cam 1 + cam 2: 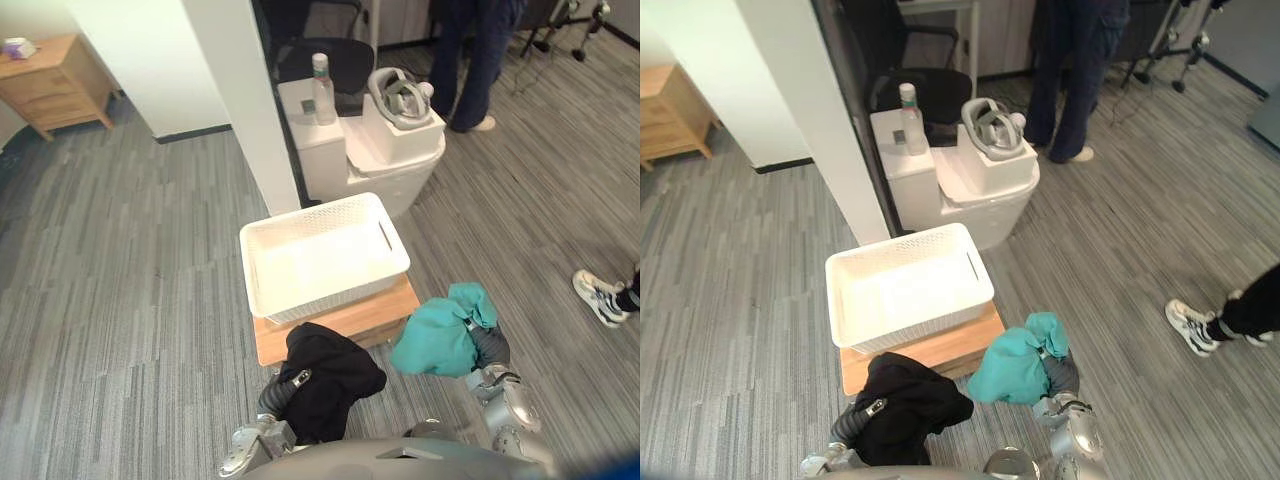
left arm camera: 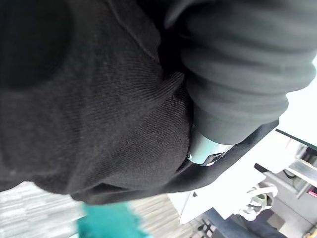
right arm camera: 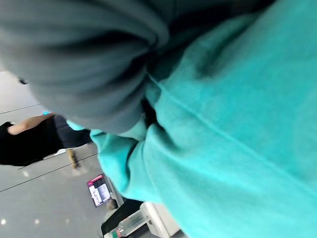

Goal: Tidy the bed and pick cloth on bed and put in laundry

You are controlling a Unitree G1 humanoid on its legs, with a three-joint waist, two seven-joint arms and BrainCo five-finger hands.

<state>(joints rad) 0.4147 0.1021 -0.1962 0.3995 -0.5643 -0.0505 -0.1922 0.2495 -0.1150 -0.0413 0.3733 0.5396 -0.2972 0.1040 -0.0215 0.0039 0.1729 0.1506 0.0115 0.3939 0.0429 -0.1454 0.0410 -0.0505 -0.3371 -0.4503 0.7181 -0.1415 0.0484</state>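
Garments held, probably for dropping into the white perforated plastic basket on the low wooden stand: black cloth over the left hand at the stand's near edge, teal cloth over the right hand off its near right corner. Eye views place the basket. Wrist views show each hand's ribbed grey finger against the cloth it holds.

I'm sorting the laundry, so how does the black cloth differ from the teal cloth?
The black cloth is dark and drapes down loosely; the teal cloth is bright and bunched up. The black cloth hangs at the left hand; the teal cloth sits at the right hand. Both are crumpled, outside the white basket.
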